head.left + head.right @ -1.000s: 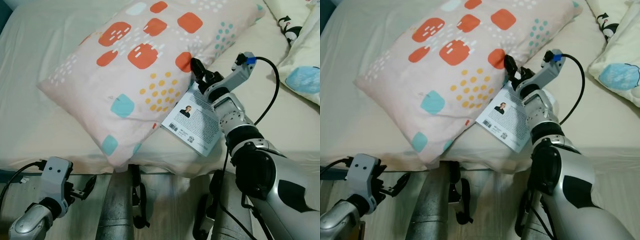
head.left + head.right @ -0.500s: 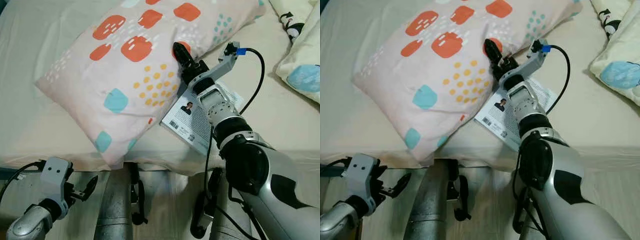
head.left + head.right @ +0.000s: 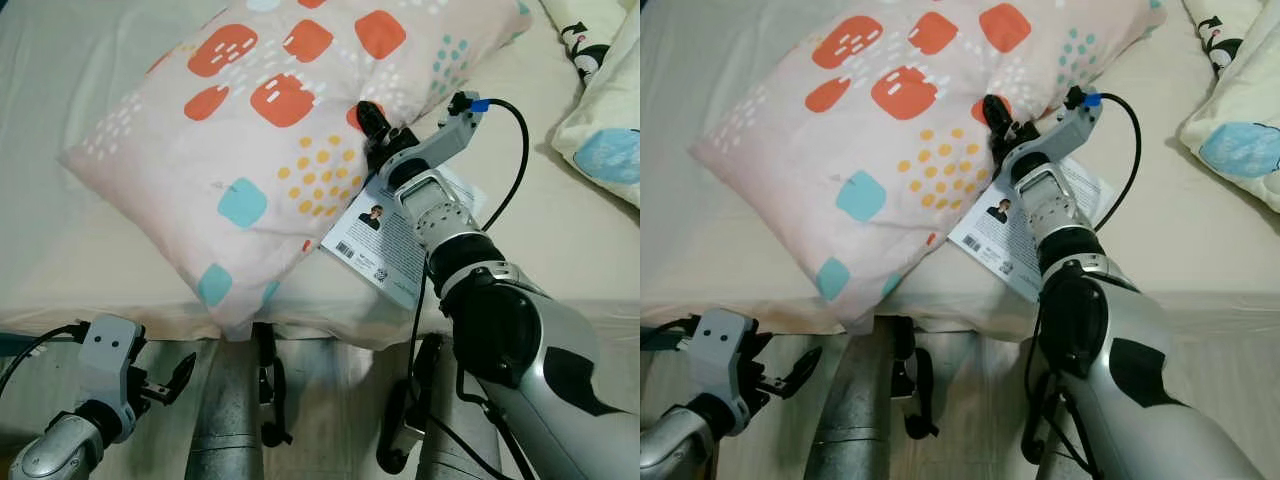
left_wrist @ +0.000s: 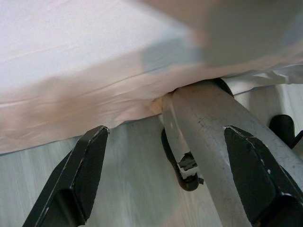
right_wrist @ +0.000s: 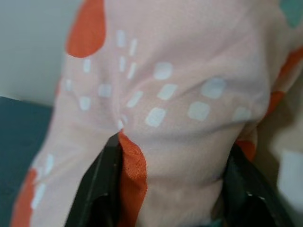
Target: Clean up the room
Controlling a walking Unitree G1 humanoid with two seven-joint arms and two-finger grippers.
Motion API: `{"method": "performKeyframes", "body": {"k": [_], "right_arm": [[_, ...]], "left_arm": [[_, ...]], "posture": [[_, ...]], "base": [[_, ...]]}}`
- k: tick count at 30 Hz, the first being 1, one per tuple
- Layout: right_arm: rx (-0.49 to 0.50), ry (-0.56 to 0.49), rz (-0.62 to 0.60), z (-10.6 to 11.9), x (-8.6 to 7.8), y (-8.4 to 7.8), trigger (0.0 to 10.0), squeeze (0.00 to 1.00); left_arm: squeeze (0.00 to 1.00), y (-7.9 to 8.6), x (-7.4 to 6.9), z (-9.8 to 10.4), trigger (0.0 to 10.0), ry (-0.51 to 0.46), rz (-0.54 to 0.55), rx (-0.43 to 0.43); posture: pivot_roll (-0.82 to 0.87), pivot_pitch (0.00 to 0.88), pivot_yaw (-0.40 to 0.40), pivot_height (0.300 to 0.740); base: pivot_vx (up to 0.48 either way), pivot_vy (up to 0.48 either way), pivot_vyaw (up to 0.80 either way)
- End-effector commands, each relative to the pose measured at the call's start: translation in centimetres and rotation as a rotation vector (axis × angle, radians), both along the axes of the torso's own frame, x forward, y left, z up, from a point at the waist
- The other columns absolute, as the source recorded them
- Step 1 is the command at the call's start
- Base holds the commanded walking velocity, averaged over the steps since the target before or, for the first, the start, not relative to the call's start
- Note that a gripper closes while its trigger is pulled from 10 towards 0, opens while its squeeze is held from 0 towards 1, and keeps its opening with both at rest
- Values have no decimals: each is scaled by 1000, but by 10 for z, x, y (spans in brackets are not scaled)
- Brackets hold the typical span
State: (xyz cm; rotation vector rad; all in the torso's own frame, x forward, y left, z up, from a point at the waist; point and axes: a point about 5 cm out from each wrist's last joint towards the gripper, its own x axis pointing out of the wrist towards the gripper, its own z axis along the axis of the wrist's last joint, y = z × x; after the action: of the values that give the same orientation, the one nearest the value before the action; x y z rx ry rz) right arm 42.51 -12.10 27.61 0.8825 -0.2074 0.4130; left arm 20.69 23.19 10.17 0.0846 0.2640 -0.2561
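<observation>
Two black fingers of the right pincer (image 3: 374, 122) clamp a fold of the pillow (image 3: 260, 150) on the bed (image 3: 560, 230), beside a book (image 3: 395, 240); the right wrist view shows fabric bunched between them. Left pincer (image 3: 170, 380) hangs spread below the bed edge.

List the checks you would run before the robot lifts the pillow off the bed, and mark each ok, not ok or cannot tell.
1. Right gripper at the pillow edge: ok.
2. Pillow fabric bunched between the jaws, as the right wrist view shows: ok.
3. Grip firm enough to lift: cannot tell.
4. Book free of the pillow: not ok, its corner lies under the pillow's edge.
5. Left gripper out of the way: ok, low by the bed edge, jaws open and empty.
6. Second pillow clear of the path: ok, it lies apart on the right.
</observation>
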Motion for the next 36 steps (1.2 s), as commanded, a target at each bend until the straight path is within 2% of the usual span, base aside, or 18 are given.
{"method": "performKeyframes", "body": {"k": [1,9,13,17,19,21,24,26,27,28,29,30,31,32,34,35,36], "right_arm": [[26,-41,3,5,0,-1,0,0],[96,-130,-6,23,-1,-18,0,0],[96,-184,3,36,-2,-23,0,0],[51,-215,-5,47,-3,-32,0,0],[51,-215,-5,47,-3,-32,0,0],[-30,-198,-36,43,-3,-41,0,0],[-72,-188,-52,39,-4,-46,0,0],[-130,-168,-98,29,-5,-61,0,0],[-130,-168,-98,29,-5,-61,0,0],[-164,-154,-123,25,-6,-67,0,0],[-164,-154,-123,25,-6,-67,0,0],[-202,-147,-161,24,-7,-79,0,0],[-247,-157,-188,26,-9,-88,0,0],[-247,-157,-188,26,-9,-88,0,0],[-288,-195,-229,35,-14,-104,0,0],[-288,-195,-229,35,-14,-104,0,0],[-298,-226,-278,44,-18,-118,0,0]], "left_arm": [[0,7,-9,-8,10000,54,26,13],[0,12,-8,-6,10000,39,55,18],[0,10,3,-7,10000,14,70,7],[0,7,23,-4,10000,-42,101,-19],[0,7,23,-4,10000,-42,101,-19],[0,8,36,0,10000,-82,128,-31],[0,8,43,1,10000,-98,144,-39],[0,9,62,4,10000,-140,181,-57],[0,9,62,4,10000,-140,181,-57],[0,9,71,5,10000,-156,198,-69],[0,9,71,5,10000,-156,198,-69],[0,7,80,8,10000,-181,209,-83],[0,5,87,11,10000,-203,216,-94],[0,5,87,11,10000,-203,216,-94],[0,2,99,16,10000,-234,225,-114],[0,2,99,16,10000,-234,225,-114],[0,-1,108,17,10000,-247,229,-124]], "posture": [[422,591,75,565],[417,578,54,565],[392,550,31,565],[351,493,6,565],[351,493,6,565],[319,434,-9,565],[302,411,-12,565],[260,335,-25,565],[260,335,-25,565],[253,316,-26,565],[253,316,-26,565],[240,268,-35,565],[237,257,-35,565],[237,257,-35,565],[210,205,-35,565],[210,205,-35,565],[196,170,-39,565]], "base": [[0,0,0],[0,0,0],[0,0,0],[0,0,0],[0,0,0],[0,0,0],[0,0,0],[0,0,0],[0,0,0],[0,0,0],[0,0,0],[0,0,0],[0,0,0],[0,0,0],[0,0,0],[0,0,0],[0,0,0]]}}
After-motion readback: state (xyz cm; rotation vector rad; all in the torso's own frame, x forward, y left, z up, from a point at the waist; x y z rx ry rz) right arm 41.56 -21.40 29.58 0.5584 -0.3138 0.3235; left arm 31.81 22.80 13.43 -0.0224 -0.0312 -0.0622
